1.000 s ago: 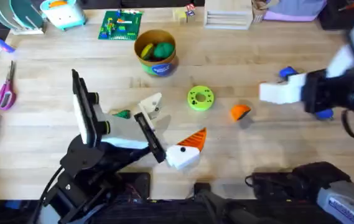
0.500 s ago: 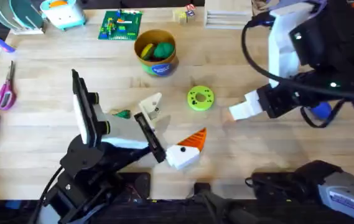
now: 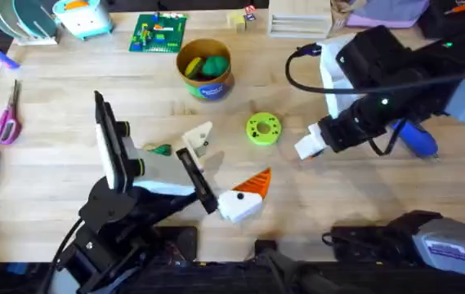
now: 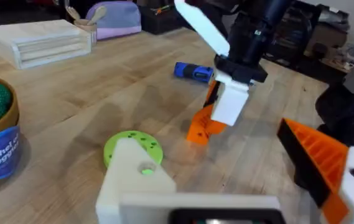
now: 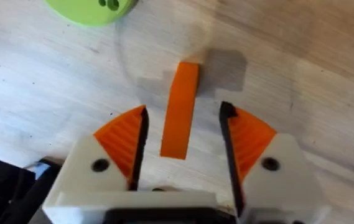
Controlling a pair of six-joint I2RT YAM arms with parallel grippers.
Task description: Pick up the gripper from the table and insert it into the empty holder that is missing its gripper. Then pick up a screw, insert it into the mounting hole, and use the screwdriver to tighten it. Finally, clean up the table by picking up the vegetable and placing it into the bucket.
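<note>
Wooden tabletop [image 5: 301,56] lay under the right gripper [image 5: 183,134]; fingers spread wide, orange gripper pad [image 5: 181,109] lying between them, untouched; left gripper [image 4: 226,186] fingers apart, grasping nothing.

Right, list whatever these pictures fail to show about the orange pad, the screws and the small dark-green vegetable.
- The gripper: the right gripper covers it in the overhead view; whether the open fingers touch it is unclear.
- Screws: too small to pick out on the table.
- The vegetable: partly behind the left arm overhead.
- The screwdriver: one end is behind the right arm.
</note>
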